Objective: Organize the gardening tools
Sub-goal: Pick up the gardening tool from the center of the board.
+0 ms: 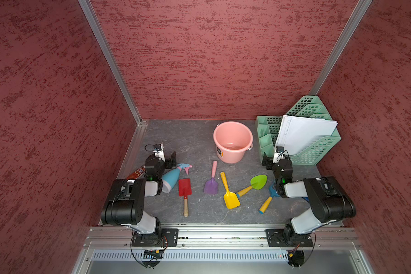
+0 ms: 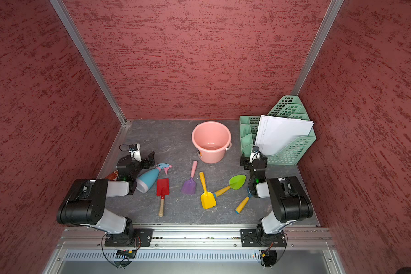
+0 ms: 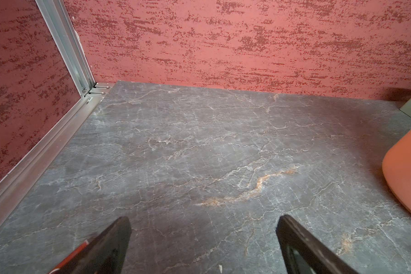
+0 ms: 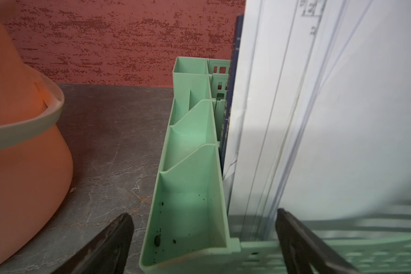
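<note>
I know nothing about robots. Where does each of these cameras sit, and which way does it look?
Both top views: one camera head high above the near edge, looking down at the whole table, the gardening tools and the pink bucket; the left arm and right arm show.
Left wrist: on the left arm, low, facing the table's far left corner; left gripper open.
Right wrist: on the right arm, close to the green rack; right gripper open.
Shared: both wrist views catch the pink bucket's side.
</note>
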You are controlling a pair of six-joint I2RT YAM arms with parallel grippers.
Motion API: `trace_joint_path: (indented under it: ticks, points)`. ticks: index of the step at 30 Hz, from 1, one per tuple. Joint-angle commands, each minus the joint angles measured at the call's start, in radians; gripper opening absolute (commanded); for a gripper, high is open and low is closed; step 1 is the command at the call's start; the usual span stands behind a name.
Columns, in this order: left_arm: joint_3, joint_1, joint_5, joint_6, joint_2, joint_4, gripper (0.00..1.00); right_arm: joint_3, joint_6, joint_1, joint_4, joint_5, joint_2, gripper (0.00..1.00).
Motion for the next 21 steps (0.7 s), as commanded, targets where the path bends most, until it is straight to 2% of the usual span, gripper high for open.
trace_joint_path:
  ticks: [1, 4, 6, 9, 12, 15, 21]
  points:
    - [0.015, 0.0, 0.001, -0.002, 0.006, -0.001, 1.0, 0.013, 0.011, -0.008, -0.005, -0.022, -0.02, 0.98]
    - [0.048, 0.0, -0.002, -0.004, -0.023, -0.086, 1.0, 0.015, 0.022, -0.006, -0.051, 0.017, -0.069, 0.98]
    - [0.1, 0.002, 0.006, -0.002, -0.06, -0.206, 1.0, 0.029, 0.019, -0.004, -0.144, 0.024, -0.163, 0.98]
    - [0.127, -0.009, -0.003, 0.008, -0.082, -0.286, 1.0, 0.032, 0.032, 0.018, -0.248, 0.09, -0.272, 0.99]
    - [0.15, -0.041, -0.055, 0.018, -0.121, -0.381, 1.0, 0.065, 0.146, 0.026, -0.483, 0.112, -0.4, 0.98]
    - [0.187, -0.076, -0.105, 0.026, -0.16, -0.518, 1.0, 0.106, 0.192, 0.06, -0.718, 0.163, -0.523, 0.98]
    - [0.224, -0.149, -0.17, 0.016, -0.287, -0.71, 1.0, 0.189, 0.306, 0.1, -1.094, 0.154, -0.731, 0.99]
